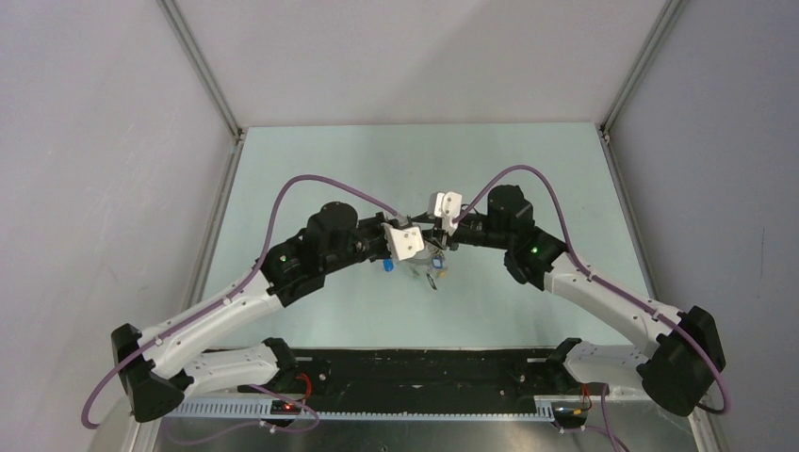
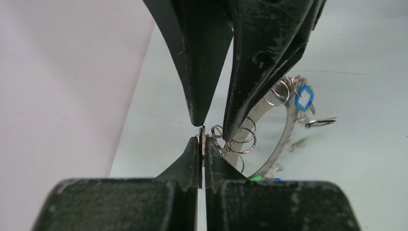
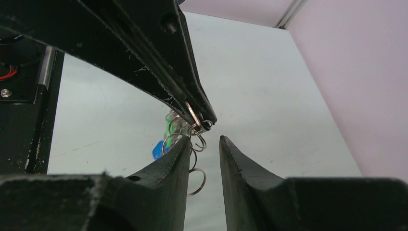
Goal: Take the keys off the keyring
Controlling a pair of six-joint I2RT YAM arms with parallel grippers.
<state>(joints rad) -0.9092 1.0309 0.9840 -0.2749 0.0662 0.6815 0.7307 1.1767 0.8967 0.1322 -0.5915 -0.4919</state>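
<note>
Your left end effector [image 2: 202, 144] pinches the keyring [image 2: 287, 134] above the surface [image 2: 361, 183], your right end effector [image 3: 204, 144] is spread beside it, and the keys [image 2: 304, 97] hang on it, none looks off yet.

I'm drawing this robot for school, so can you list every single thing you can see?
keys: several, too bunched to count; silver with blue and green heads; under the two grippers, mid-table
small rings: several; silver; beside the left gripper's tips
keyring: one; grey metal; pinched by the left gripper
table: one; pale green; under everything
left gripper: one; black; shut on the keyring
right gripper: one; black; open, facing the left gripper
</note>
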